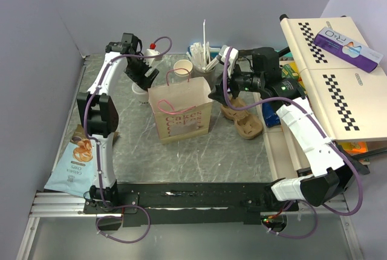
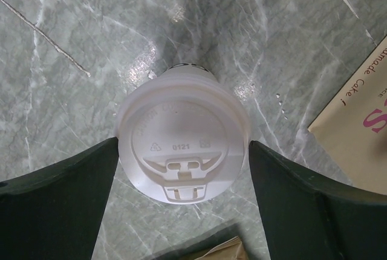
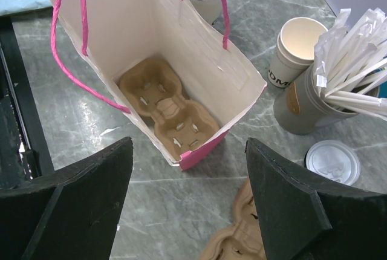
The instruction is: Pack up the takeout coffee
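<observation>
White plastic caps the takeout coffee (image 2: 181,121), which seems to stand on the grey marbled table (image 2: 72,30) just left of the brown paper bag (image 1: 181,112) as the top view has it. The left gripper (image 2: 183,145) has it flanked, one open finger on each side of the lid. Just right of the bag hangs the right gripper (image 3: 188,145), fingers spread wide. Inside the bag lies a cardboard tray (image 3: 166,112).

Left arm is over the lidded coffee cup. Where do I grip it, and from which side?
Take the lidded cup by its wall just under the rim of the lid, coming from straight above. It stands upright, with the left gripper flanking it. The wider rim should likely stop it slipping.
</observation>
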{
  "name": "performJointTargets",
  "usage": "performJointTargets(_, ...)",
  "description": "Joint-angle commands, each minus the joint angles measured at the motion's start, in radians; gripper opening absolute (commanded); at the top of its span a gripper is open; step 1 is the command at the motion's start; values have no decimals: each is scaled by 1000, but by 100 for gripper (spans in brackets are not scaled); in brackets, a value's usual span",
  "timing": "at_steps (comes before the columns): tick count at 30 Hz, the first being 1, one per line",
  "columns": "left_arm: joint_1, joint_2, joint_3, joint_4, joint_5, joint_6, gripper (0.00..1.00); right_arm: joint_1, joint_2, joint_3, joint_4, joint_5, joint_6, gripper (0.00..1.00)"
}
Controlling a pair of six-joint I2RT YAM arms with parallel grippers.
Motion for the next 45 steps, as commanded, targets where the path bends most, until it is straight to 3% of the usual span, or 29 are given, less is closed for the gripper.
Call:
performJointTargets(1,-5,7,40,-30,4,-6,92,-6,-1,-9,21,-10,4,81)
performJointTargets(16,-5,-2,41,-72,7,-57,68,-8,40,58,24,-24,-18,82)
performJointTargets(17,-5,-6,47,-78,13,-61,62,-6,51,73,21,-31,-22,82)
performJointTargets(25,-4,-81,0,-138,44,-69,39,-5,240,260,-27,-178,-128,82)
performJointTargets(29,-4,-157,-91,-129,77,-69,10,-5,337,374,-123,-252,-225,83)
performJointTargets(32,-4,-210,-143,-116,96,-91,1,-5,398,432,-170,-266,-281,84)
performJointTargets(38,-5,-316,-226,-112,99,-127,1,2,504,541,-266,-309,-403,86)
performJointTargets(45,-1,-448,-283,-89,73,-158,1,26,602,590,-223,-309,-421,86)
